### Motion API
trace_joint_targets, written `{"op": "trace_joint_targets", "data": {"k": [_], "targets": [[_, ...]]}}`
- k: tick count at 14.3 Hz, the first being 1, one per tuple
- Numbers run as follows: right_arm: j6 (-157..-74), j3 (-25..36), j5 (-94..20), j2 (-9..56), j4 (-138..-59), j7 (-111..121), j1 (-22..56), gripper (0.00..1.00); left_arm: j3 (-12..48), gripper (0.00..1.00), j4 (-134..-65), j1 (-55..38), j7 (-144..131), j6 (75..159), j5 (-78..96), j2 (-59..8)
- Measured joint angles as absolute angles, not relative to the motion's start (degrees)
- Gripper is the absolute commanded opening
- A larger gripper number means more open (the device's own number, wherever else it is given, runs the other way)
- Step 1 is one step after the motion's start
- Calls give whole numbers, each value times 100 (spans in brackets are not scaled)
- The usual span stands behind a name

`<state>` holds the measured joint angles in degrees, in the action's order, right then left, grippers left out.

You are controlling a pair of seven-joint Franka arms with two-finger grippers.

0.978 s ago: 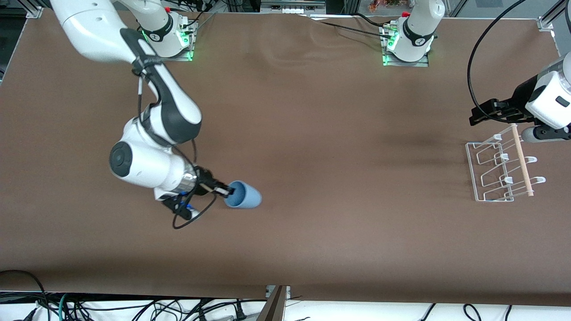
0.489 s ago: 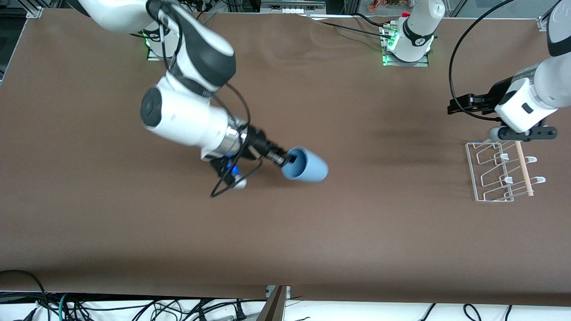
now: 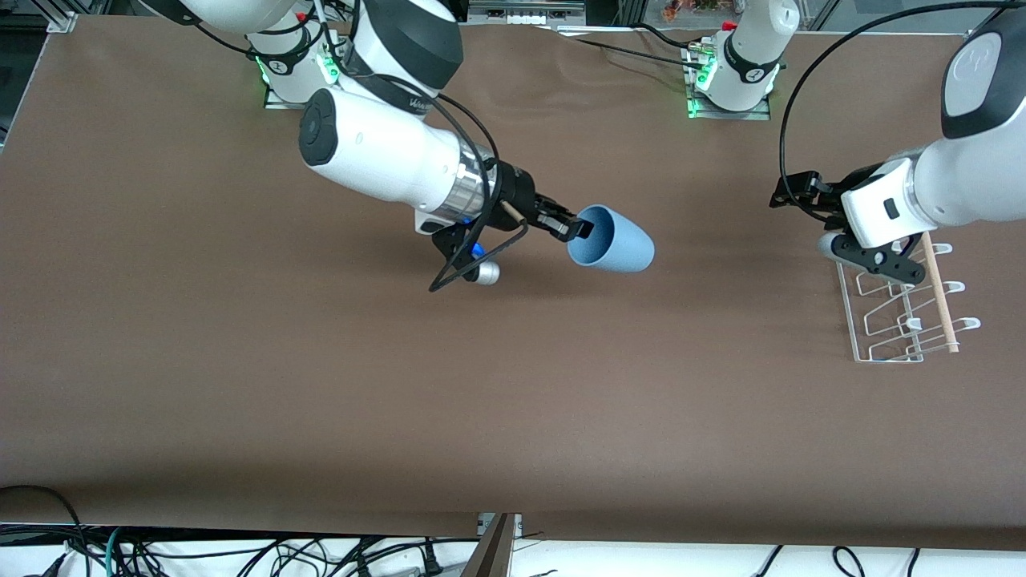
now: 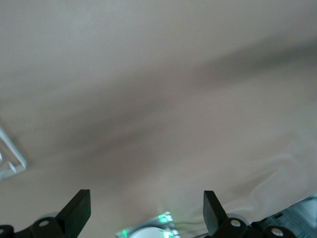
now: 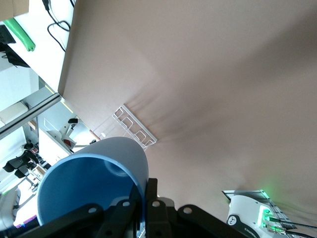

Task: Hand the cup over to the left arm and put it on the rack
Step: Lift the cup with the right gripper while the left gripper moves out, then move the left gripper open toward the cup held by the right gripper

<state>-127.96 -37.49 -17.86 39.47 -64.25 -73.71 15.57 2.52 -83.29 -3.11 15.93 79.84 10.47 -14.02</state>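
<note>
We see the right gripper (image 3: 579, 229) up over the middle of the brown table (image 3: 321, 385), its fingers pinched on the rim of the light-blue cup (image 3: 611, 240), which lies sideways in the air. The cup looks light, stiff and rather slick, so we judge its rim the place to grasp. The left gripper (image 3: 789, 199), fingers spread and empty, hovers beside the white wire rack (image 3: 882, 320).

Two white jointed arms with black bands at the joints. Right arm (image 3: 377, 156): silver wrist collar, thin black wire loop, black two-finger gripper. Left arm (image 3: 946, 188): long thick black cable arcing to its wrist. Bases showed green lights and red caps.
</note>
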Motion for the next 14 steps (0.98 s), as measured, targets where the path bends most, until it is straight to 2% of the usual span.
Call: {"op": "trace_joint_targets", "data": {"k": [7, 14], "targets": [[-12810, -3749, -1786, 3951, -6425, -7380, 1609, 0, 241, 100, -8134, -292, 4567, 9159, 1202, -1843], [-12812, -3749, -1786, 3951, -6425, -7381, 1653, 0, 234, 100, -8113, -218, 5604, 9295, 1536, -1965]]}}
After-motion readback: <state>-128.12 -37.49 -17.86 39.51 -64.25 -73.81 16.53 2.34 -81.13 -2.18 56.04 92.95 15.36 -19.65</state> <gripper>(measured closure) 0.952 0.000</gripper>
